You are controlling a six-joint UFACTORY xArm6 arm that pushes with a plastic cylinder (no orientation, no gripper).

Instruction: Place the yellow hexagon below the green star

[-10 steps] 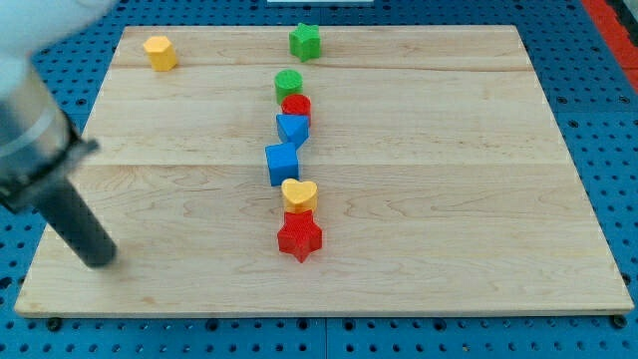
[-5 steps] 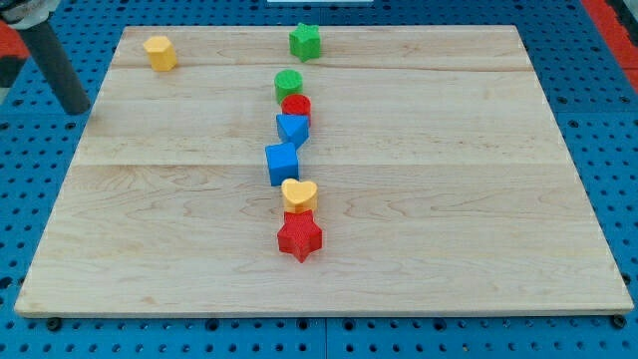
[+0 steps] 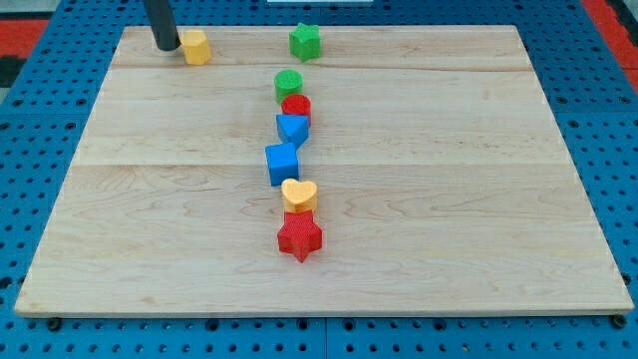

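The yellow hexagon [image 3: 195,46] lies near the board's top left. My tip [image 3: 166,46] is right against its left side. The green star [image 3: 305,41] lies at the top middle, well to the right of the hexagon. Below the star runs a column of blocks: a green cylinder [image 3: 288,84], a red cylinder [image 3: 296,107], a blue triangle-like block [image 3: 292,129], a blue cube [image 3: 282,163], a yellow heart [image 3: 299,193] and a red star [image 3: 299,236].
The wooden board [image 3: 449,199] lies on a blue pegboard surface [image 3: 608,120]. The rod rises from my tip out of the view's top.
My tip has swung from the board's lower left up to the top left, then right. The yellow hexagon has shifted to the right, toward the green star.
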